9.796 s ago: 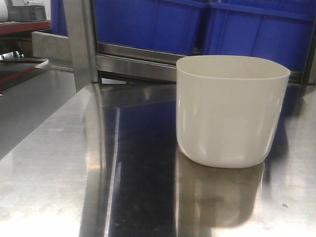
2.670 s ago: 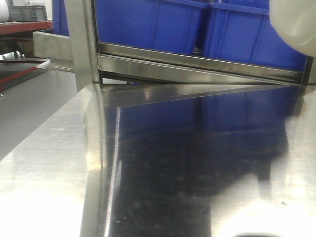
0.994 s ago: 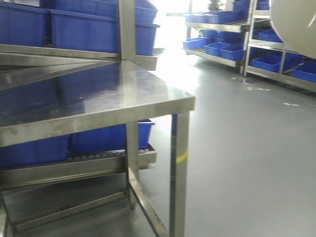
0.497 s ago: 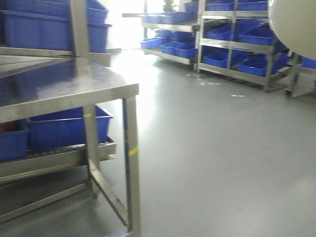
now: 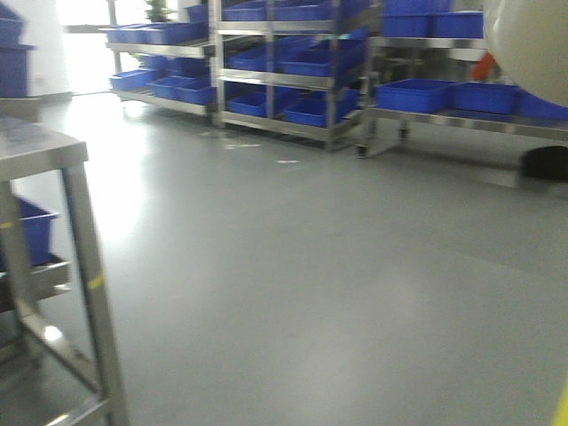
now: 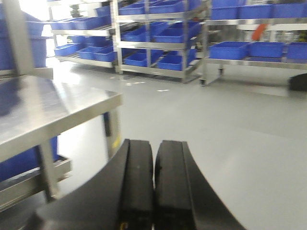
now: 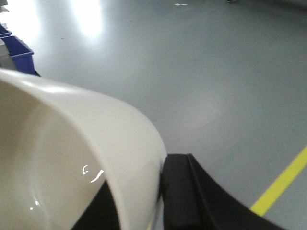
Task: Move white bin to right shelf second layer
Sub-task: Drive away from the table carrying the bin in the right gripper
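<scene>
Black fingers (image 7: 180, 191) of the right gripper (image 7: 140, 203) pinch the wall of the white bin (image 7: 72, 158) at its rim, one outside and one inside. That rim grip probably suits a smooth tub with no handles. The bin hangs clear of every surface, and in the front view its rounded base fills the upper right corner. It appears to be carried high so that it clears table edges in transit.

The left gripper (image 6: 154, 184) is pressed together on nothing and held low and forward, just off the corner of the steel table (image 6: 57, 103), out of the bin's way.

Beyond both arms lies a wide grey floor (image 5: 293, 266), bare between the table corner and the far racks (image 5: 293, 80). A yellow line (image 7: 283, 179) runs along it under the right wrist. The racks stand well apart from the robot and hold blue crates (image 5: 417, 93) on several levels. Which level is the right shelf second layer I cannot tell from here, so the step in hand looks like the carry across.
</scene>
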